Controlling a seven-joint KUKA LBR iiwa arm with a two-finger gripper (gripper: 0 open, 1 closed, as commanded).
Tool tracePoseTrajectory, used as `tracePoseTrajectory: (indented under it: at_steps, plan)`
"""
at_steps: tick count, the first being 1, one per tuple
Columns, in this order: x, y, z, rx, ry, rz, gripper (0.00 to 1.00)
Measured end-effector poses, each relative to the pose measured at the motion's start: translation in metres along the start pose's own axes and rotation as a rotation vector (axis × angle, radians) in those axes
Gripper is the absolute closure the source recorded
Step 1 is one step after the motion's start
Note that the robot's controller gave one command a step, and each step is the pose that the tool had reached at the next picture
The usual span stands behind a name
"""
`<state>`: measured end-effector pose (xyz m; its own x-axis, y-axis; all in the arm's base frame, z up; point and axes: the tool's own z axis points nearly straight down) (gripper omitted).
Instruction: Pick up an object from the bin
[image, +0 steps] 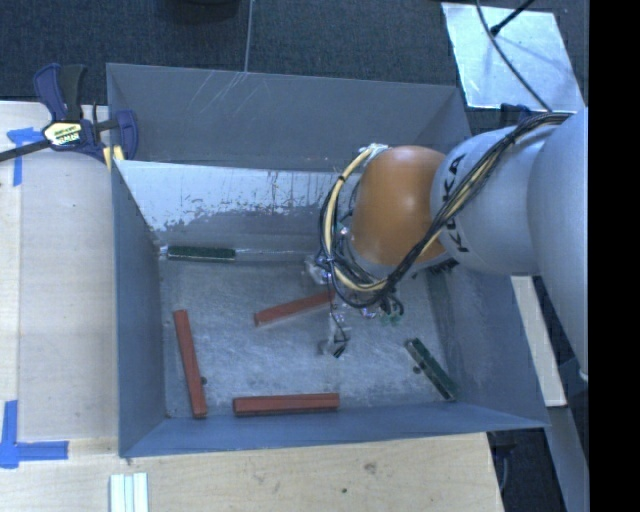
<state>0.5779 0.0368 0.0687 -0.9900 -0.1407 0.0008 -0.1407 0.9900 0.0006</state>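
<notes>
My gripper (337, 340) hangs low over the middle of the bin floor, under the orange cover. A reddish-brown flat stick (290, 311) lies tilted just to its left, with its right end reaching up to the gripper; whether they touch cannot be told. A dark green stick (430, 368) lies slanted to the gripper's lower right, apart from it.
Another reddish-brown stick (286, 404) lies along the bin's front wall and a third (190, 363) lies along the left wall. A second dark green stick (201, 254) rests at the foot of the back wall. The arm covers the bin's right side.
</notes>
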Motion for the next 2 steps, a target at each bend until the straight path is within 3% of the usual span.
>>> tracePoseTrajectory:
  at_steps: [1, 2]
  plan:
    - [-0.002, 0.0, -0.003, 0.0, -0.006, 0.0, 1.0]
    - [-0.012, -0.033, -0.15, 0.005, -0.01, -0.41, 1.0]
